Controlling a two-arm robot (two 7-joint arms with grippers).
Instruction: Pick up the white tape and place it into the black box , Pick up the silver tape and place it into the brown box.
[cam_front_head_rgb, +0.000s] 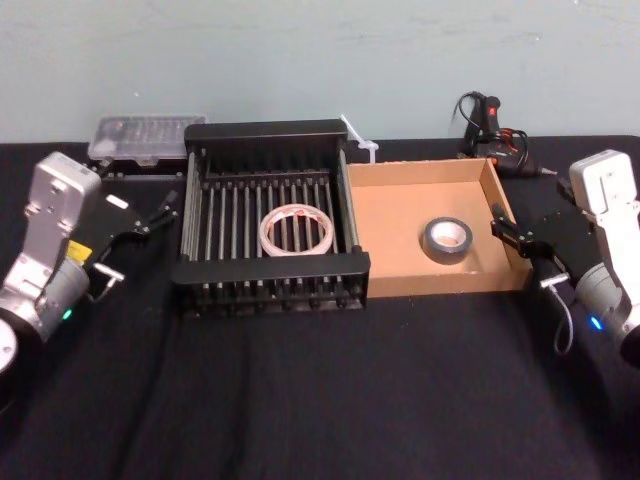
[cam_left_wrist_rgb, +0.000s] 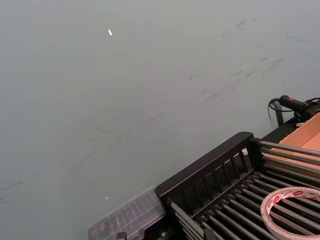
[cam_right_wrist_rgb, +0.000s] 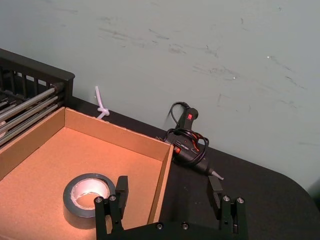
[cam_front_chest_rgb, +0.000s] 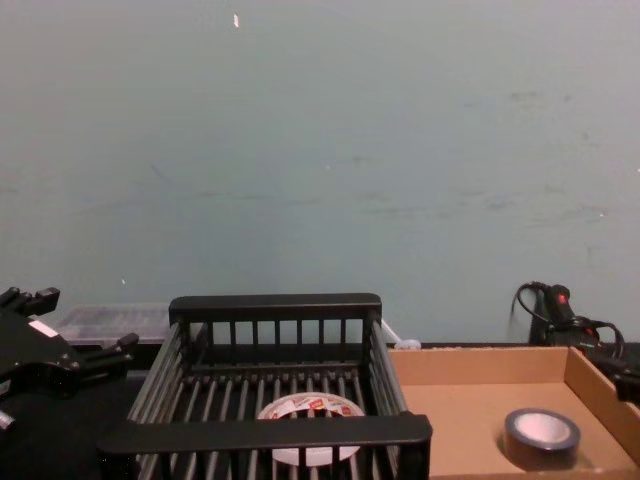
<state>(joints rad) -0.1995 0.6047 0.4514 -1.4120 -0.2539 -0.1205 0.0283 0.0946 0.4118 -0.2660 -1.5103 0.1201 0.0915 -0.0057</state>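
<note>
The white tape (cam_front_head_rgb: 296, 231) lies flat on the bars of the black box (cam_front_head_rgb: 270, 270), and I also see it in the left wrist view (cam_left_wrist_rgb: 292, 210) and the chest view (cam_front_chest_rgb: 310, 415). Inside the brown box (cam_front_head_rgb: 440, 283) rests the silver tape (cam_front_head_rgb: 447, 238), flat on the tray bottom (cam_right_wrist_rgb: 87, 197). My left gripper (cam_front_head_rgb: 160, 210) hovers open and empty just left of the black box. Over the brown box's right wall, my right gripper (cam_right_wrist_rgb: 168, 186) stands open, holding nothing, with the silver tape close beside one finger.
A black glue gun (cam_front_head_rgb: 490, 125) with its cord lies behind the brown box. Behind the black box's left corner sits a clear plastic case (cam_front_head_rgb: 145, 135). Between the boxes at the back lies a white zip tie (cam_front_head_rgb: 360, 140). A wall rises just beyond.
</note>
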